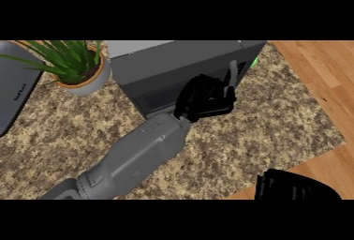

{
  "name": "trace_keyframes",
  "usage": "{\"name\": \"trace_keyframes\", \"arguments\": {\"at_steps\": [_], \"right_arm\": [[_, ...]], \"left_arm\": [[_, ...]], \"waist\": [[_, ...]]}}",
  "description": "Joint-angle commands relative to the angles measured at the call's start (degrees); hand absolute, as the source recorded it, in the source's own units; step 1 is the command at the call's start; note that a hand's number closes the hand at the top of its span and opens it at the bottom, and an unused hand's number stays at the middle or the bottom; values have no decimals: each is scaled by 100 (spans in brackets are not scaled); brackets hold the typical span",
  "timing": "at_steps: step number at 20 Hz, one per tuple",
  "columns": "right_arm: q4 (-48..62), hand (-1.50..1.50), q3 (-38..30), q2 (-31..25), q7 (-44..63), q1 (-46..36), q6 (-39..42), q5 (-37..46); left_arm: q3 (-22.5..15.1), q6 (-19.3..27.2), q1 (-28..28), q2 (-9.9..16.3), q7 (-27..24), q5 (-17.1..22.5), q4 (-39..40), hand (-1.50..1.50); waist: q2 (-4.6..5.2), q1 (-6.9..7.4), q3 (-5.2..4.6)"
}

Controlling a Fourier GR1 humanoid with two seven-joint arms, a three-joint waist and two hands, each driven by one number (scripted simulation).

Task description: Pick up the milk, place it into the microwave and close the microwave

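The dark grey microwave (181, 63) stands at the top centre of the speckled counter, its front face turned towards me. A thin grey handle (233, 72) rises at the front's right side. My left hand (205, 98) reaches in from the lower left and is at that handle, its fingers curled around it. The door looks shut or nearly so. My right hand (294, 187) shows as a black shape at the lower right edge. No milk is visible in this view.
A potted green plant (72, 63) stands left of the microwave. A grey rounded panel (14, 89) fills the left edge. The speckled counter (262, 131) gives way to wooden floor (325, 70) on the right.
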Motion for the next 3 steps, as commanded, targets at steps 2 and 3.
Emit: {"name": "trace_keyframes", "arguments": {"at_steps": [2, 3], "right_arm": [[-383, 150, 187, 153, 66, 241, -301, 239], [-439, 150, 205, 131, 86, 320, -331, 265]], "left_arm": [[475, -75, 408, 138, -214, 346, 807, 150], [450, -184, 405, 194, -251, 347, 835, 150]], "waist": [[20, 180, -28], [19, 173, -29]]}}
